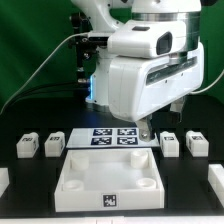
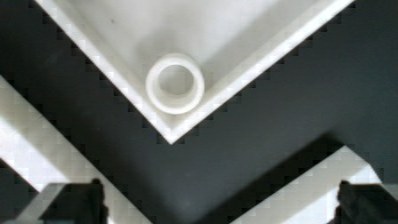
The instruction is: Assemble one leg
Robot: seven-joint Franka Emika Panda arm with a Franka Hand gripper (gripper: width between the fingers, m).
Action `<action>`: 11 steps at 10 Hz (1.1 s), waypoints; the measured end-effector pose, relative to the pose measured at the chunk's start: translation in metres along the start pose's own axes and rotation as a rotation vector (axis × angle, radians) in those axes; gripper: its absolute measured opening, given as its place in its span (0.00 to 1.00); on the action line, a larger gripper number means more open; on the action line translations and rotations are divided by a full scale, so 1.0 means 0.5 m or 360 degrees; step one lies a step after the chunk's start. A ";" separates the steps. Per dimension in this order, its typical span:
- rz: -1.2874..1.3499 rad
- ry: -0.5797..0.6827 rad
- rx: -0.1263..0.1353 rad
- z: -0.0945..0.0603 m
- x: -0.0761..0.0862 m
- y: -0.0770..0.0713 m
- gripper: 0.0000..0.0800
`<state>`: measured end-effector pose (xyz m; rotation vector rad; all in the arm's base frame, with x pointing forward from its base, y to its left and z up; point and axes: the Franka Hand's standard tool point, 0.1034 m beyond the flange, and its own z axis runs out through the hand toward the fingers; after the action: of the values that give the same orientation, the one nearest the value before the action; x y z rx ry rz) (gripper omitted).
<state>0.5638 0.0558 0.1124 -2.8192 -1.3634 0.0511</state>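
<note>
Nothing fitted yet, I judge: my hand (image 2: 217, 203) hangs spread and empty over a corner socket (image 2: 175, 83) of the tray-like piece (image 1: 80, 172), four legs (image 1: 170, 143) loose on the desk (image 1: 25, 205).

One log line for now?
claw open, empty | over round corner socket of large white square tray | small white leg blocks on table

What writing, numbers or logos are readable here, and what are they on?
None: no words, numbers or brands show.
Marker board: black-and-white square tags, patterns, not letters.
White tray-like piece: one such tag on its front wall.
Small legs: dark tags on them, too small to make out.
</note>
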 end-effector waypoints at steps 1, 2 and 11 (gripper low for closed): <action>0.0000 0.0000 0.0000 0.000 0.000 0.000 0.81; 0.0000 0.0000 0.0000 0.000 0.000 0.000 0.81; -0.0339 -0.0013 0.0010 0.002 -0.036 -0.015 0.81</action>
<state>0.5466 0.0465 0.1119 -2.6535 -1.6527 0.0652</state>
